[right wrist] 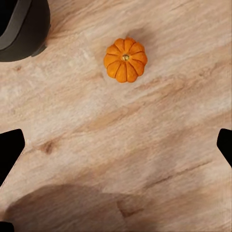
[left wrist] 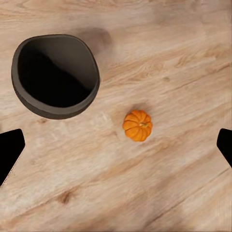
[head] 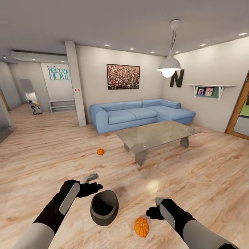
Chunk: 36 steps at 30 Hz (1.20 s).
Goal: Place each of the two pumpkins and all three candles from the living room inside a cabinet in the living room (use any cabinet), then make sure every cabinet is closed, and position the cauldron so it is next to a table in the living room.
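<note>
While both grippers are held wide open over the wooden floor — the left gripper and the right gripper grasping nothing — the cauldron is seen standing upright between the arms. One pumpkin lies just beside it; another pumpkin rests farther off, near the glass table — well apart from the blue sofa.
</note>
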{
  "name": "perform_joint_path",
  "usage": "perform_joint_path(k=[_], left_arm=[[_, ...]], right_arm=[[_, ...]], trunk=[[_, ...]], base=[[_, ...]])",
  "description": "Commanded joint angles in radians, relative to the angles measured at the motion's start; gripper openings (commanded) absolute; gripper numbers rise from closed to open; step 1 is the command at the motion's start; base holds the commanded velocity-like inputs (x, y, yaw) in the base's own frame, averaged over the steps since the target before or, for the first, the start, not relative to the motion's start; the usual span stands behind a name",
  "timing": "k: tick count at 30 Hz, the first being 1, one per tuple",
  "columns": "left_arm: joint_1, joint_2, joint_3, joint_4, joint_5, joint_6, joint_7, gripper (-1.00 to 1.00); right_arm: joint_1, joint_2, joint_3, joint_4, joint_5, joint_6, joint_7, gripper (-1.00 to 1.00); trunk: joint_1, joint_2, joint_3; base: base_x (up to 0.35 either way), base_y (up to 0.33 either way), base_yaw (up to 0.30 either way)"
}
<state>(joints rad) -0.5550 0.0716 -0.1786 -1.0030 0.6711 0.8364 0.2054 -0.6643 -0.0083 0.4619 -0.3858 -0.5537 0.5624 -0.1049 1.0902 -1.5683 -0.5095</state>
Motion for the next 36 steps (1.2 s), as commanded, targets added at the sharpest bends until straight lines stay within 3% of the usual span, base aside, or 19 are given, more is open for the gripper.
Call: perform_joint_path(k=[1,5,11,15,19,23,36], left_arm=[[-0.001,-0.012,-0.003,-0.013,-0.010,0.006,0.010,1.00],[0.000,-0.033,-0.005,-0.053,-0.035,0.011,0.010,1.00],[0.000,-0.040,-0.009,-0.171,-0.042,0.026,0.008,1.00],[0.000,-0.041,-0.037,-0.235,-0.043,0.050,0.010,1.00],[0.000,-0.042,-0.058,-0.286,-0.044,0.057,0.011,1.00],[-0.001,-0.047,-0.064,-0.313,-0.044,0.059,0.011,1.00],[-0.011,-0.155,-0.071,-0.363,-0.055,0.126,0.022,1.00]], right_arm=[[-0.002,-0.001,-0.005,-0.002,-0.011,0.004,-0.009,1.00],[-0.004,-0.002,-0.021,-0.002,-0.011,0.004,-0.007,1.00],[-0.004,-0.002,-0.027,-0.004,-0.012,0.004,0.002,1.00],[-0.005,-0.003,-0.032,-0.009,-0.012,0.005,0.003,1.00],[-0.006,-0.004,-0.062,-0.012,-0.012,0.011,0.004,1.00],[-0.021,-0.004,-0.090,-0.014,-0.011,0.017,0.005,1.00],[-0.043,-0.006,-0.108,-0.015,-0.011,0.032,0.046,1.00]], trunk=[[0.000,-0.001,-0.003],[0.000,-0.001,-0.009],[0.000,-0.001,-0.018],[0.000,-0.001,-0.025],[0.000,-0.001,-0.031],[0.015,-0.029,-0.050],[0.065,-0.120,-0.112]], base=[[0.000,0.000,0.104],[0.000,0.000,0.096],[0.000,0.000,0.038],[0.000,0.000,0.006],[0.000,0.000,0.001],[0.000,0.000,0.000],[0.000,0.000,0.000]])
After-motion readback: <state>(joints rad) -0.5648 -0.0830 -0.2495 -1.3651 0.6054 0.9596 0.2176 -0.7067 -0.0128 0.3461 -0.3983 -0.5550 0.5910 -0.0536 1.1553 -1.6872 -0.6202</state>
